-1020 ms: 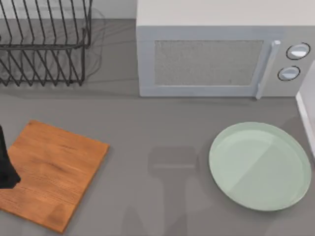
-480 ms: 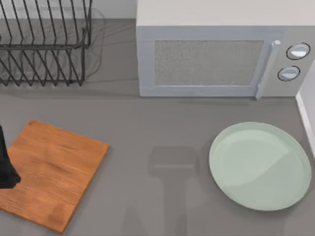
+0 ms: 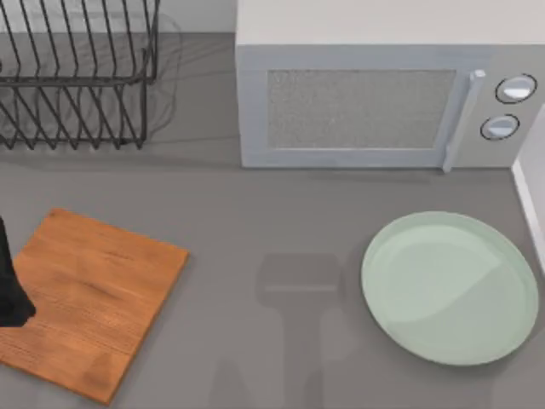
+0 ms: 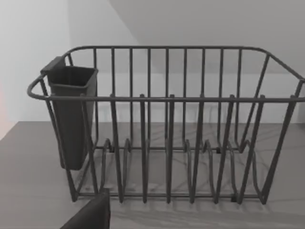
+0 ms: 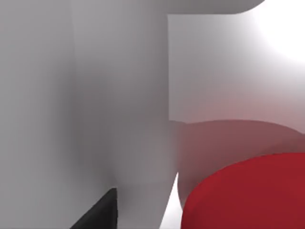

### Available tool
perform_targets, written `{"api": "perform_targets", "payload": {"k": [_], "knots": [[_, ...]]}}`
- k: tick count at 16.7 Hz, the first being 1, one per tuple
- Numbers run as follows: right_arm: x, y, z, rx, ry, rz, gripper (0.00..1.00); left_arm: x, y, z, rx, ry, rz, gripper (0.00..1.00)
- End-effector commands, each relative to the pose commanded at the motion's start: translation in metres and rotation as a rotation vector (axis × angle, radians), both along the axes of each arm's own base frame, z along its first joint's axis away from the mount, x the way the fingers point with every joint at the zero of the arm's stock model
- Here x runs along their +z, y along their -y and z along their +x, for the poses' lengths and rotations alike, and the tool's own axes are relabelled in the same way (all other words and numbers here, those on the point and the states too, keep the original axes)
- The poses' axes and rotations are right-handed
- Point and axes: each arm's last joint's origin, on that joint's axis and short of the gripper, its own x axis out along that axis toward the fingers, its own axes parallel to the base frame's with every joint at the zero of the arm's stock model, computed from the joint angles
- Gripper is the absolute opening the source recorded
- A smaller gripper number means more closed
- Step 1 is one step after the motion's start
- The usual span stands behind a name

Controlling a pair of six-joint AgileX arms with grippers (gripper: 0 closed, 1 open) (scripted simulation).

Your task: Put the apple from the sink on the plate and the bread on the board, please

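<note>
The red apple (image 5: 248, 195) lies close in front of my right wrist camera, between the white walls of the sink (image 5: 119, 95). A dark part of my right gripper (image 5: 100, 214) shows beside the apple, apart from it. The pale green plate (image 3: 511, 256) lies bare at the table's right. At the left lies the orange-brown wooden board (image 3: 94, 298), with nothing on it. My left arm (image 3: 10, 290) is a black shape over the board's left edge, its wrist camera facing the wire rack. The bread is out of view.
A grey microwave (image 3: 366, 111) stands at the back, door shut. A black wire dish rack (image 3: 77, 77) with a dark cutlery cup (image 4: 71, 114) stands at the back left. A white rim (image 3: 530, 200) runs along the table's right edge beside the plate.
</note>
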Motion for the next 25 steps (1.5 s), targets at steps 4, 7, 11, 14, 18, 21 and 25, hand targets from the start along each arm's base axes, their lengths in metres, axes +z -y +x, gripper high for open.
{"api": "perform_targets", "payload": {"k": [4,7,11,14,18,21,25], "knots": [[0.000,0.000,0.000,0.000,0.000,0.000,0.25,0.000,0.000,0.000,0.000,0.000,0.000,1.00],[0.000,0.000,0.000,0.000,0.000,0.000,0.02,0.000,0.000,0.000,0.000,0.000,0.000,1.00],[0.000,0.000,0.000,0.000,0.000,0.000,0.00,0.000,0.000,0.000,0.000,0.000,0.000,1.00],[0.000,0.000,0.000,0.000,0.000,0.000,0.00,0.000,0.000,0.000,0.000,0.000,0.000,1.00],[0.034,0.001,0.008,-0.008,0.055,-0.002,0.00,0.000,0.000,0.000,0.000,0.000,0.000,1.00],[0.064,0.002,0.010,-0.008,0.051,-0.001,0.00,0.000,0.000,0.000,0.000,0.000,0.000,1.00],[0.115,0.001,0.007,-0.008,0.042,0.003,0.00,0.000,0.000,0.000,0.000,0.000,0.000,1.00]]}}
